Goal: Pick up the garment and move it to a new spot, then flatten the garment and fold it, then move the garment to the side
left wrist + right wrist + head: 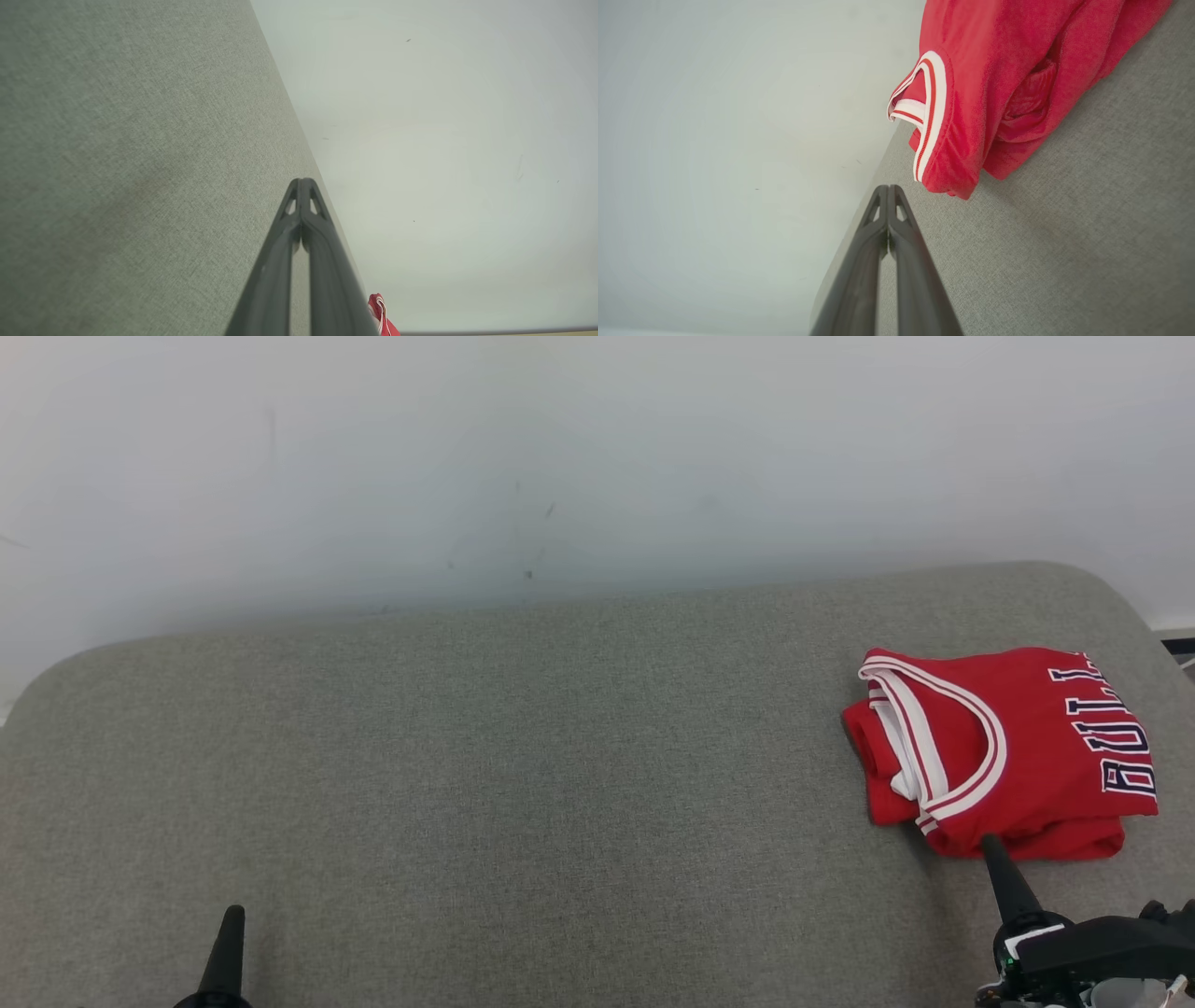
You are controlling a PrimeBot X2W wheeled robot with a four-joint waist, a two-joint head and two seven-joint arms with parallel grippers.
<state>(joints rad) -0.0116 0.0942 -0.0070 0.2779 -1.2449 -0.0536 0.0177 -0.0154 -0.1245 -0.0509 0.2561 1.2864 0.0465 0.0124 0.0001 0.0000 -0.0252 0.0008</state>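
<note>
Toward the right end of the grey cushion, the folded red garment lies just ahead of the right gripper. Its fingers are pressed together, empty, tip near the hem. The left gripper, likewise closed, sits well apart, so the right arm looks better placed.

Word: "BULL" stands on the garment, which lies at the far right of the scene.
Lettering: dark capital letters, each with a white outline.
Ground: the red cloth of the garment's folded top layer, along its right side.
Direction: the word is turned sideways, with the B nearest and the following letters running farther away.
Legibility: B, U and the first L are clear. The farthest letter is partly cut at the garment's edge.
</note>
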